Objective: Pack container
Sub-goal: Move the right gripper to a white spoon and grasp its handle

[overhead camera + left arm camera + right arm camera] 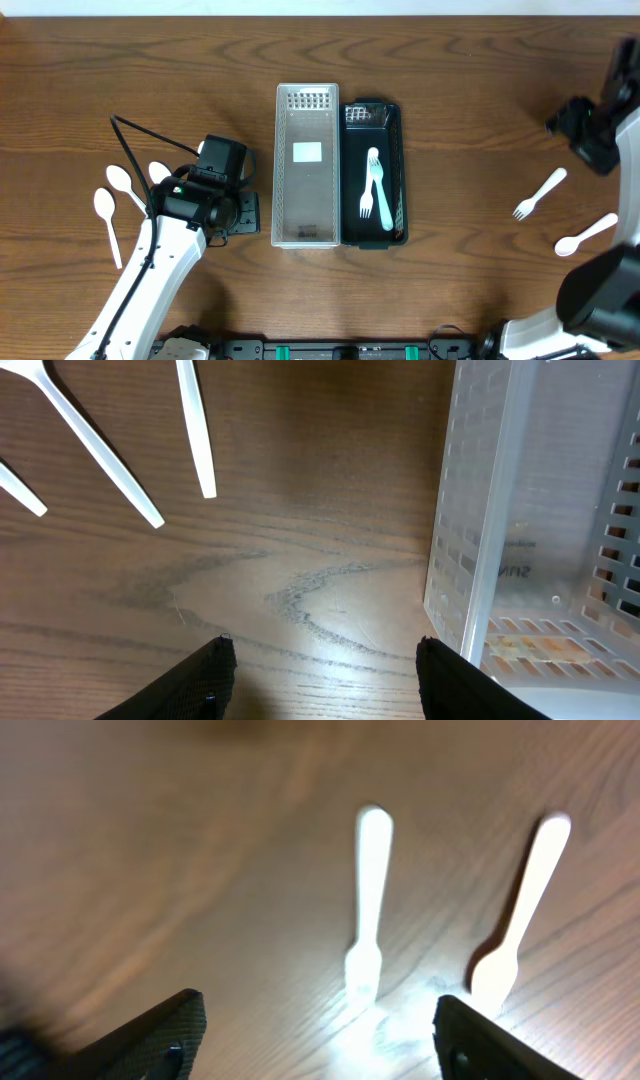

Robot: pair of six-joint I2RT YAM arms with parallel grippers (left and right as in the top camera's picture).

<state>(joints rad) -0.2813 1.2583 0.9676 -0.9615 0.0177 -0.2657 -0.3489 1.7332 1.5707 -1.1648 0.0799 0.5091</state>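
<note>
We see wood-grain counter [120, 70] everywhere; only overhead shows forks [372, 185] in the central black tray [402, 160]. Left hand [325, 660] and right hand [320, 1030] gape wide, empty.

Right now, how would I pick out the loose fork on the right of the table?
From the black basket mid-table, look right to two white utensils lying loose. Seen from overhead, the fork is the upper one: it ends in tines, the spoon below in a rounded bowl.

At desk [450, 90] centre two forks [373, 178] are laid in the tray [401, 150], flanked at 9 o'clock by the basket [307, 205], spoons [103, 208] beyond.
</note>
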